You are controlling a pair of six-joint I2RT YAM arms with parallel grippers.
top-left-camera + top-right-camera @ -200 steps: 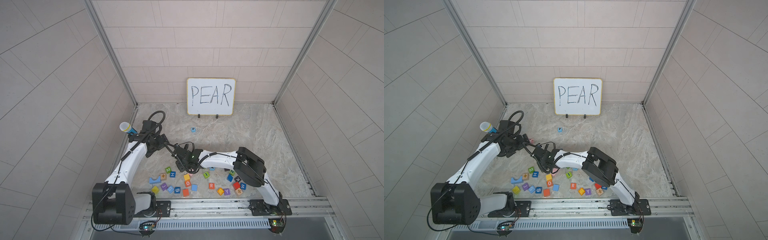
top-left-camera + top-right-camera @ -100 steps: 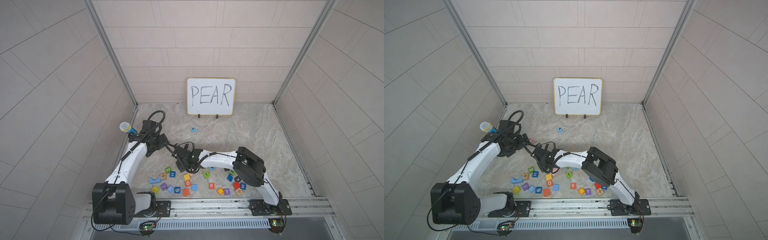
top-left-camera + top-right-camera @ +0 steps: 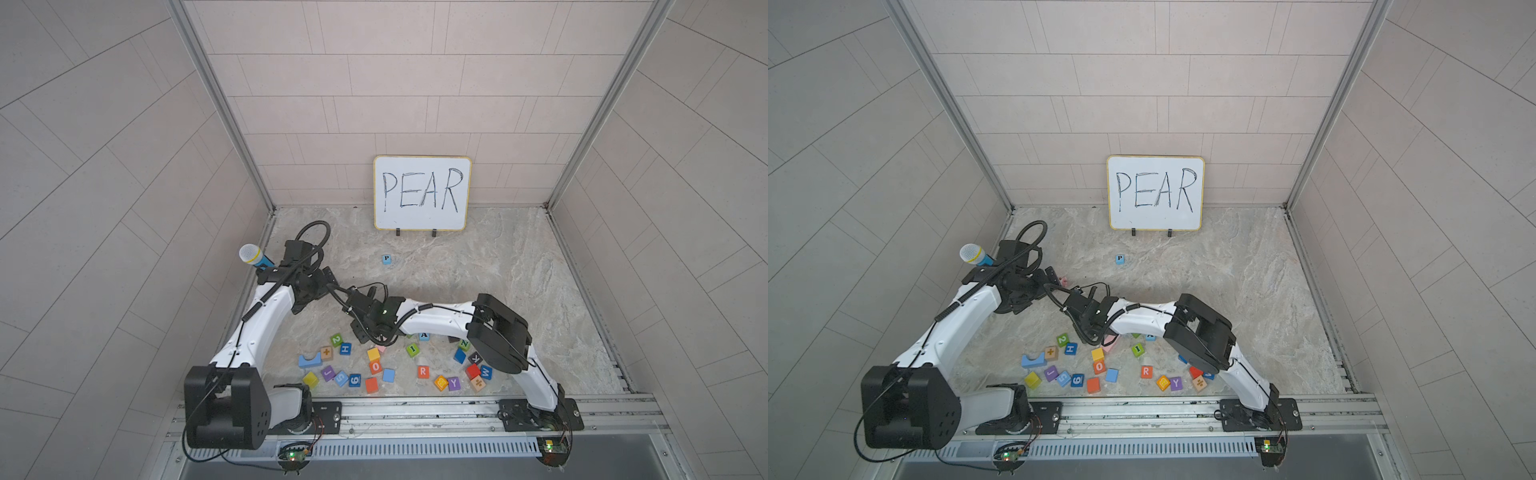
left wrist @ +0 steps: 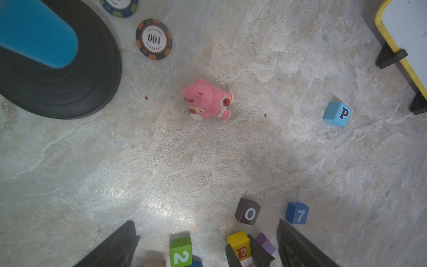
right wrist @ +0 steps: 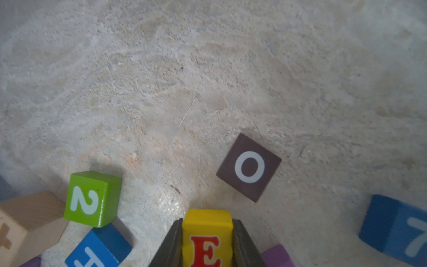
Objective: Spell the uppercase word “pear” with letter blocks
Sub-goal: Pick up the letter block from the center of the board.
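My right gripper point(image 5: 206, 223) is shut on the yellow E block point(image 5: 207, 240), one dark finger pressed to each side; the block stands on the stone floor. The left wrist view shows that same E block point(image 4: 239, 246) pinched between the two fingers. In both top views the right wrist hides it. The light-blue P block point(image 3: 386, 259) point(image 3: 1120, 259) sits alone in front of the whiteboard. The A block point(image 3: 424, 336) peeks out beside the right arm. The orange R block point(image 3: 422, 371) lies in the front cluster. My left gripper point(image 4: 206, 228) hangs open above the floor, holding nothing.
A whiteboard reading PEAR point(image 3: 422, 193) stands at the back wall. Around the E block are a green 2 block point(image 5: 92, 198), a brown O block point(image 5: 249, 167), a blue 7 block point(image 5: 397, 228) and a blue H block point(image 5: 99, 249). A pink pig figure point(image 4: 208, 100), a poker chip point(image 4: 153, 39) and a black disc point(image 4: 69, 87) lie at the left.
The right gripper's jaws have closed onto the E block. Both arms stay almost where they were.
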